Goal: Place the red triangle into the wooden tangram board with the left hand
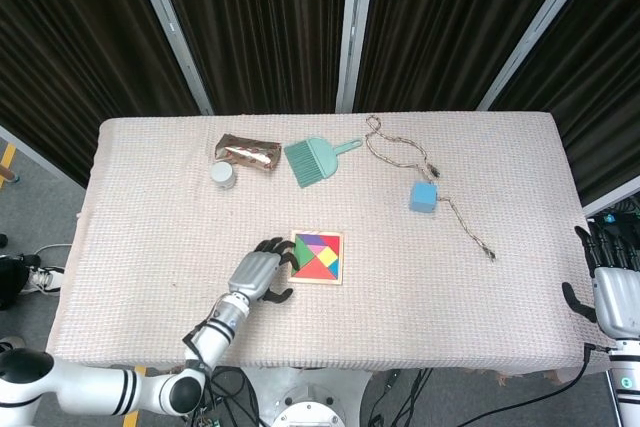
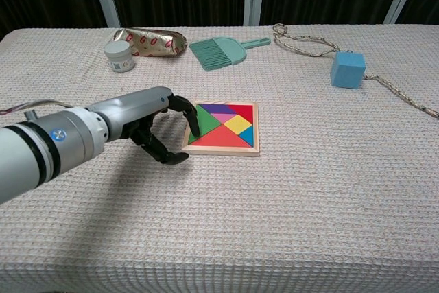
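Red triangle (image 2: 217, 135): lies flat in the wooden tangram board (image 2: 255, 128), in the near part of the tray, appearing level with the other pieces. Its long edge runs along the board's near rim, its apex pointing away from me toward the board's middle.

My left hand (image 2: 159, 128): just beside the board's left rim, so the triangle lies to the hand's right. Fingers curled, black fingertips (image 2: 195, 123) reaching over the left rim above the green piece; I cannot tell whether they touch the red triangle. Nothing is visibly held.

My right hand (image 1: 608, 282): far off the board's right side, at the table's edge, much the farther of the two. Fingers loosely apart, holding nothing.

Judgement: piece looks seated; what remains is drawing the left hand clear.
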Robot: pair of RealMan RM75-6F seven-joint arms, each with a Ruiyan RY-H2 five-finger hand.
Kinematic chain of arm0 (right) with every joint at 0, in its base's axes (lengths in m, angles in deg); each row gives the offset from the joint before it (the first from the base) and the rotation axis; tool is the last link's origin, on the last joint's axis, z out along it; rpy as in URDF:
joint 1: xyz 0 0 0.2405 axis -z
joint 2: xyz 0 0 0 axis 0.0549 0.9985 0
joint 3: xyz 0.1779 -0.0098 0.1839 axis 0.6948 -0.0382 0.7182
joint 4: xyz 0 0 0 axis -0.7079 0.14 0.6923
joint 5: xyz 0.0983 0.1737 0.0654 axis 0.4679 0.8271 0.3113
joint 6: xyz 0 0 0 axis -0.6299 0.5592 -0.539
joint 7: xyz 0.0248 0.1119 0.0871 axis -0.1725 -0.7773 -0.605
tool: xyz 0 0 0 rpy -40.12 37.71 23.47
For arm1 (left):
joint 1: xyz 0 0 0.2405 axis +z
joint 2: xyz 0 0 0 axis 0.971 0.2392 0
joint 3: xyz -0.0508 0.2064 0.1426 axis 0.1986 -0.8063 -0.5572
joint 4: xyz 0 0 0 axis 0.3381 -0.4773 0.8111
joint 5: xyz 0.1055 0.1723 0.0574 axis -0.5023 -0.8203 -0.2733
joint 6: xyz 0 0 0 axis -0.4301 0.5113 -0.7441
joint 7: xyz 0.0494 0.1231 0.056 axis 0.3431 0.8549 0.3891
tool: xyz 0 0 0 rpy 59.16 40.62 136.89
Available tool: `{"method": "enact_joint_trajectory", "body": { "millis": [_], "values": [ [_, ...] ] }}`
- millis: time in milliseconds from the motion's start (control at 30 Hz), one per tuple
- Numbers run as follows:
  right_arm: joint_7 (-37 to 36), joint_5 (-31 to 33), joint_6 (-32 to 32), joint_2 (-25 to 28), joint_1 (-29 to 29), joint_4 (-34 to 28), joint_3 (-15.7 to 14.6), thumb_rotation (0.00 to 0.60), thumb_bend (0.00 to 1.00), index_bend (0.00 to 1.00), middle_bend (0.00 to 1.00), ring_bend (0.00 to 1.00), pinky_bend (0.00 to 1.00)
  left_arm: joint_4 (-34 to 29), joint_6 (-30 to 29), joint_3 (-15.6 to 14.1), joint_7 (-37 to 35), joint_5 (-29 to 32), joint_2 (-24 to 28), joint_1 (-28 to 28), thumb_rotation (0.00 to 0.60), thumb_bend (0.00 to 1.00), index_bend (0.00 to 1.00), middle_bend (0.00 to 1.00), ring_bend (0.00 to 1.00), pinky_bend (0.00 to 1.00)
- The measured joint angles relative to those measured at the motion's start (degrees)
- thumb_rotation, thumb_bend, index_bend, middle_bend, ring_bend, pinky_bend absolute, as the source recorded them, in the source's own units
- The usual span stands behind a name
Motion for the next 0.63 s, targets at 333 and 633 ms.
{"method": "enact_joint_trajectory", "body": {
  "millis": [333,633],
  "values": [
    [0.6,-1.7,0.5,-0.2,-0.2,-0.8,-0.3,0.600,0.26,0.00,0.00,0.00,0.00,-3.0,-10.9,-3.7,-0.3,-12.6,10.4,5.8,0.600,0.28,0.30,0.11,0.00,0.07],
    [2.4,-4.5,0.8,-1.8,-0.9,-1.0,-1.0,0.600,0.25,0.00,0.00,0.00,0.00,0.8,-24.5,-13.9,-8.9,-29.8,26.2,18.1,0.600,0.18,0.25,0.09,0.00,0.05]
  ]
}}
